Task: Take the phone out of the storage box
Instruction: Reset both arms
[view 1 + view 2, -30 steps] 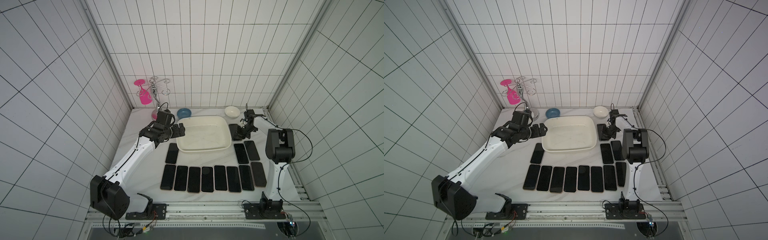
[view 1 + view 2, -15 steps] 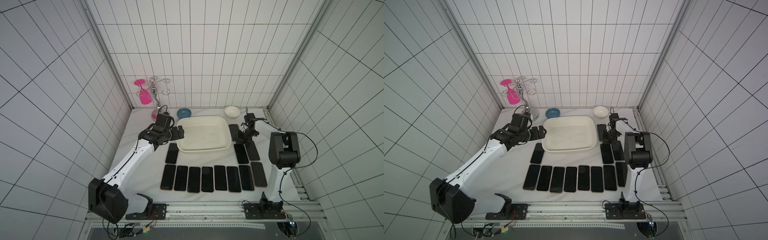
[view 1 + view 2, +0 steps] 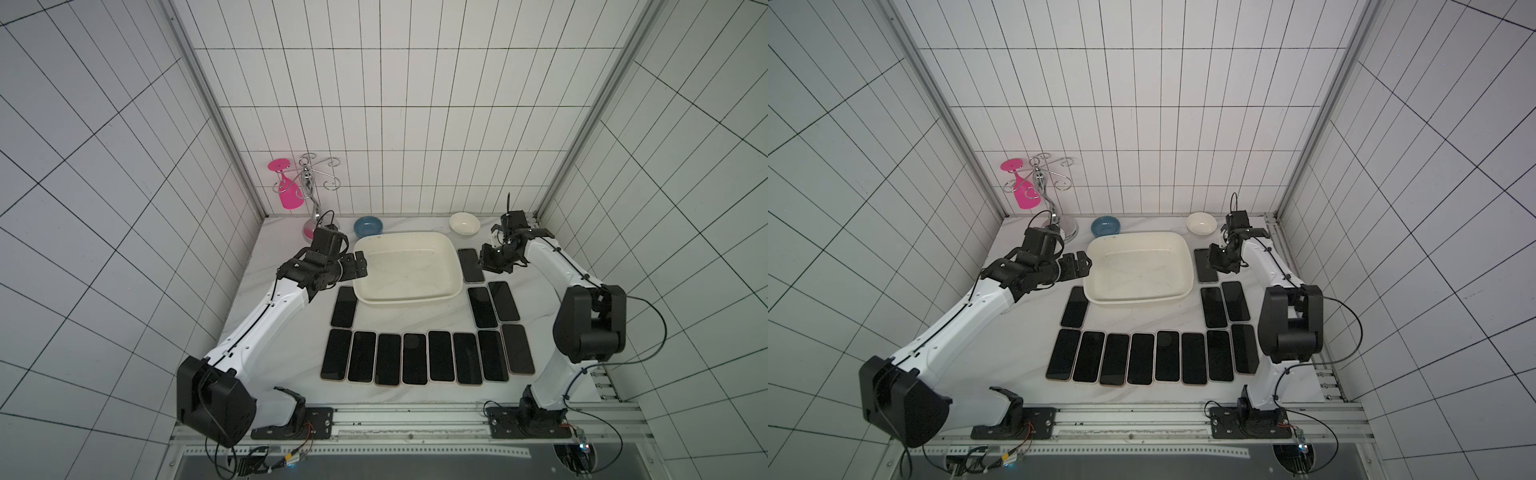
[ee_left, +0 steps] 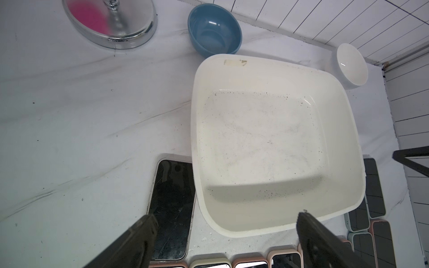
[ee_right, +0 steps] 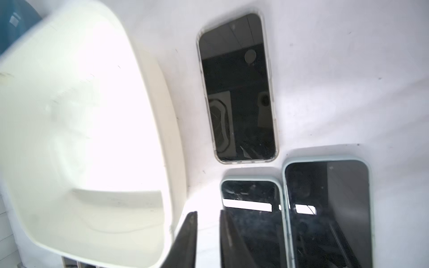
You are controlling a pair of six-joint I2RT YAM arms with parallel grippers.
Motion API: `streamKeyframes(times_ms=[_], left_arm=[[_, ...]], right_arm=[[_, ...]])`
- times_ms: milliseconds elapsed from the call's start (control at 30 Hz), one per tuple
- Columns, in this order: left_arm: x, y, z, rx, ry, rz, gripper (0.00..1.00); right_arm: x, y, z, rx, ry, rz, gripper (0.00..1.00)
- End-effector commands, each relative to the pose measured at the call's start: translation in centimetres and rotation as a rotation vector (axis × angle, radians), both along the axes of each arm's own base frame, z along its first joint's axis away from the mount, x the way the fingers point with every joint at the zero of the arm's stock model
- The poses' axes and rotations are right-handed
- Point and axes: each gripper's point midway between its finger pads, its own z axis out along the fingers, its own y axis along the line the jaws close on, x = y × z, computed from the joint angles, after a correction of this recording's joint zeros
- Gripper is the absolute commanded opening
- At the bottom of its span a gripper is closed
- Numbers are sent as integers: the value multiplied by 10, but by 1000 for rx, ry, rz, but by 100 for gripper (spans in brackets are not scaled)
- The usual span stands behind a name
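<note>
Lying empty, storage box [image 3: 405, 266] is seen just beside right claw [image 5: 207, 215]; jaws slightly parted, nothing pinched. Phone [image 5: 236, 88] is laid on table [image 3: 415, 316] just ahead of it, outside box. Left claw [image 4: 225, 218] is held spread wide, box ahead. Task judged done; only withdrawal left

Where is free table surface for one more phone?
Bare marble: the strip between the storage box and the front row of phones; also left of the lone phone beside the box. Crowded: right of the box, phones packed together.
</note>
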Motion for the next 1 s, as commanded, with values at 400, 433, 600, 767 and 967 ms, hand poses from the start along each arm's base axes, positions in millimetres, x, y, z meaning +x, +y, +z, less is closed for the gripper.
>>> streamKeyframes(times_ms=[400, 433, 600, 767, 967], left_arm=[[22, 204, -1, 290, -595, 521, 99], [19, 203, -7, 325, -629, 493, 99], [21, 204, -67, 297, -533, 480, 98], [40, 183, -90, 258, -594, 373, 97], [53, 178, -100, 284, -608, 353, 98]], right_arm=[[-14, -172, 18, -461, -675, -488, 99], [-20, -170, 10, -478, -694, -456, 99], [-49, -152, -25, -379, -916, -423, 99], [-20, -135, -56, -348, -863, -298, 99], [-7, -141, -59, -361, -797, -316, 99]])
